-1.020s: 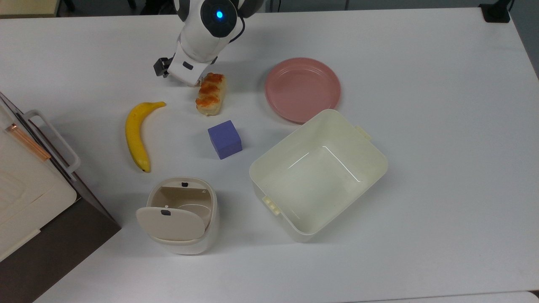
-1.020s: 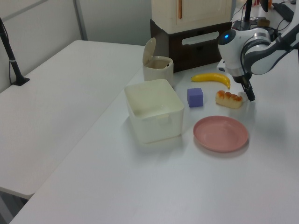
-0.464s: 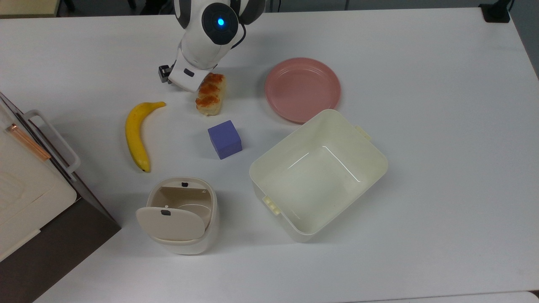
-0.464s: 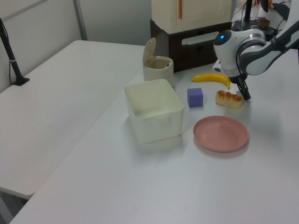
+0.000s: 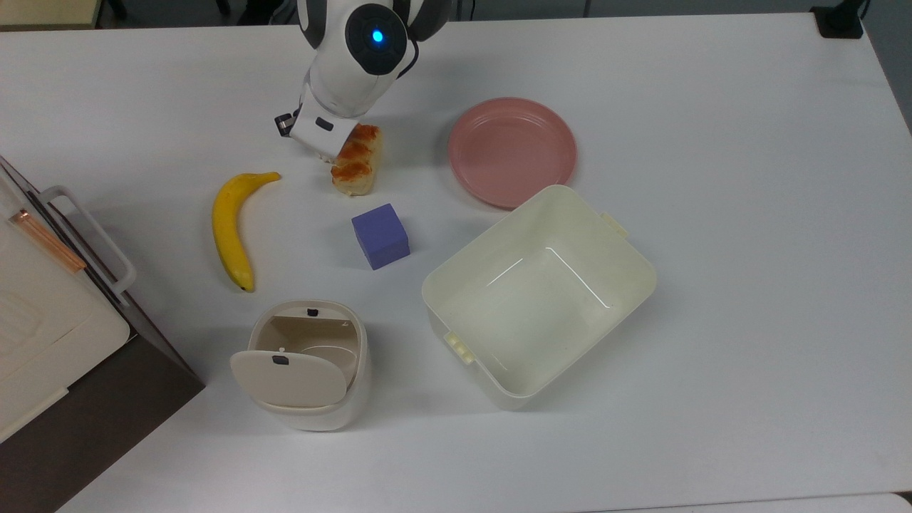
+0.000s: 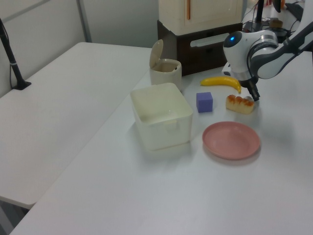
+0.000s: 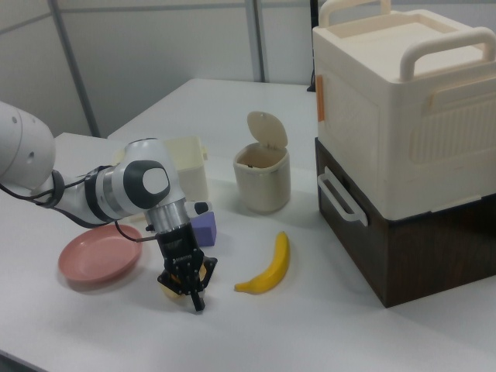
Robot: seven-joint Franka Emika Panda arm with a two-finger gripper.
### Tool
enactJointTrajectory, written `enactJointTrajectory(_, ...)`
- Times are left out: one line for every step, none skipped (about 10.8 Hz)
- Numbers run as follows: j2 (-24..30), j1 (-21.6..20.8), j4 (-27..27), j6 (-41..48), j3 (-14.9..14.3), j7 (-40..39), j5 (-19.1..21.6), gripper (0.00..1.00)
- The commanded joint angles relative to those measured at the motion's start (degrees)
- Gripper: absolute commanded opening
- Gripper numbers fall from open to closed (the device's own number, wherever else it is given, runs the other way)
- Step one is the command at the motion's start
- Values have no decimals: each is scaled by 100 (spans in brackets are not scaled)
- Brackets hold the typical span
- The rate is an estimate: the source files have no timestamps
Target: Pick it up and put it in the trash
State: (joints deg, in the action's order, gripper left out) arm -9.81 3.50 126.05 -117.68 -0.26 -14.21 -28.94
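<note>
- The small crumpled off-white paper wad is hidden under the gripper (image 7: 190, 288). The jaws are nearly closed, though I cannot tell if they pinch it.
- The gripper is still low beside the orange-topped bread roll (image 5: 354, 162), so the pickup is not done yet.
- The cream-white flap-lid bin (image 5: 360, 349) stands open well apart, towards the counter's opposite edge.

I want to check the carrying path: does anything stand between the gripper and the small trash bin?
Nothing visible does. In the top view the line from the gripper to the trash bin runs through the gap between banana and purple cube; the lid stands open.
</note>
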Motion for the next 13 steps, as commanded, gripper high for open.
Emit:
enactJointTrajectory(-21, -7, -63, -54, -9, -100, 73, 59)
enactJointTrajectory(-21, 1, -72, -54, -9, -91, 73, 81)
enactJointTrajectory(-21, 1, -72, -54, -9, -100, 73, 94)
enactJointTrajectory(-21, 10, -81, -54, -9, -91, 90, 100)
enactJointTrajectory(-21, 36, -81, -54, -9, -117, 81, 100)
enactJointTrajectory(-12, 63, -81, -54, 0, -178, 81, 100)
enactJointTrajectory(-12, 63, -81, -62, 35, -170, 90, 100)
enactJointTrajectory(-12, 63, -220, -54, 70, -170, 90, 100)
enactJointTrajectory(-20, 63, -326, -54, 70, -161, 116, 100)
enactJointTrajectory(-21, 72, -388, -54, 70, -161, 160, 100)
enactJointTrajectory(-29, 63, -406, -62, 70, -161, 221, 100)
enactJointTrajectory(-29, 63, -397, -62, 70, -161, 239, 100)
enactJointTrajectory(-38, 63, -397, -62, 79, -144, 248, 100)
